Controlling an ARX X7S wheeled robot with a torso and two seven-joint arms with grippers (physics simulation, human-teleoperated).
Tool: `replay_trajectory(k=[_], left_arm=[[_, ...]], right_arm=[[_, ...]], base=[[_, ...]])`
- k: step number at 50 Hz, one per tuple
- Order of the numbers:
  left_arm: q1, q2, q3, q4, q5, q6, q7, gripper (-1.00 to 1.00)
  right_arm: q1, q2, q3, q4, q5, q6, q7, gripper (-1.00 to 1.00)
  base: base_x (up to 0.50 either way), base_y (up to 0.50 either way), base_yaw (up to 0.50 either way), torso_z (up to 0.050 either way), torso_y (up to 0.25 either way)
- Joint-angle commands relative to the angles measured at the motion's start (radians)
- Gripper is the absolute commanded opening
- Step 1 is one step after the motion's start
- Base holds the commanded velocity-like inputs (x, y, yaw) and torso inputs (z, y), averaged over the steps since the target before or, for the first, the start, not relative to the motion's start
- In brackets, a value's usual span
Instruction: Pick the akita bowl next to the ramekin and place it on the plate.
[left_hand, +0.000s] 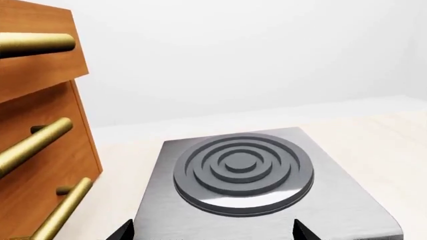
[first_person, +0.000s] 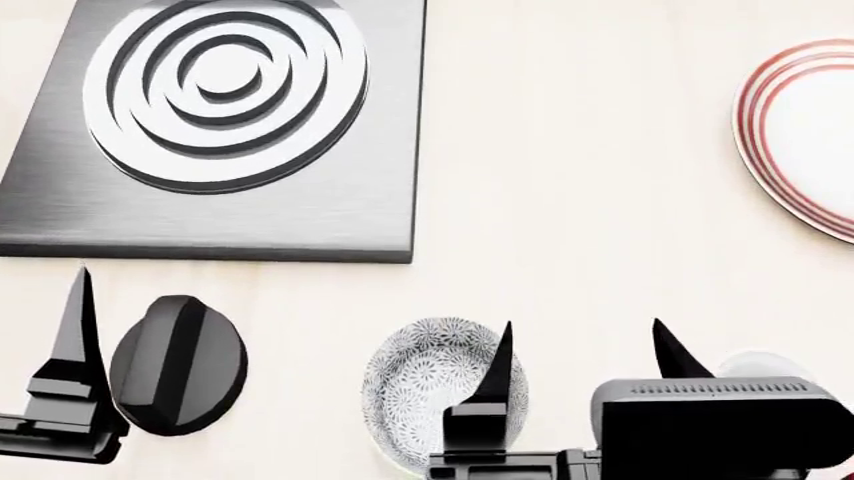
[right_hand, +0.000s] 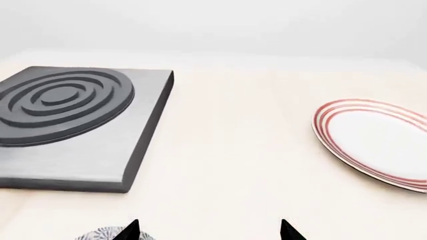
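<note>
Head view: right gripper (first_person: 583, 350) low at 5 o'clock, jaws spread, one tip over the akita bowl (first_person: 430, 385), nothing pinched. A pale rounded edge at 5 o'clock beside the gripper body may be the ramekin; can't tell. Left gripper (first_person: 127, 330) at 8 o'clock, jaws apart w/ nothing between. Burner plate (first_person: 220, 130) at 11, plate (first_person: 801, 135) at 2 on the worktop (first_person: 574, 200). Only the left wrist view shows wood drawers (left_hand: 40, 135) w/ brass handles; the right wrist view catches just the bowl's rim.

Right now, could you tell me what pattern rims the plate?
Thin red concentric rings on white plate; the right wrist view shows it best.
</note>
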Motion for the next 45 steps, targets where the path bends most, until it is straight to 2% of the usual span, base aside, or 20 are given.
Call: replay_trajectory(k=[1,18,45], left_arm=[[0.006,-0.004,0.003,0.000,0.000,0.005,-0.005,1.00],[0.009,-0.008,0.010,-0.017,0.003,0.018,-0.009,1.00],[0.002,-0.014,0.010,-0.036,-0.007,0.028,-0.013,1.00]], right_arm=[[-0.007,-0.032,0.058,0.021,0.077,0.082,-0.023,1.00],[0.001,-0.079,0.120,0.100,0.165,0.111,-0.051,1.00],[0.013,-0.068,0.086,0.227,0.174,0.053,-0.037,1.00]], base=[[0.00,0.00,0.00,0.000,0.000],[0.00,0.00,0.00,0.000,0.000],[0.00,0.00,0.00,0.000,0.000]])
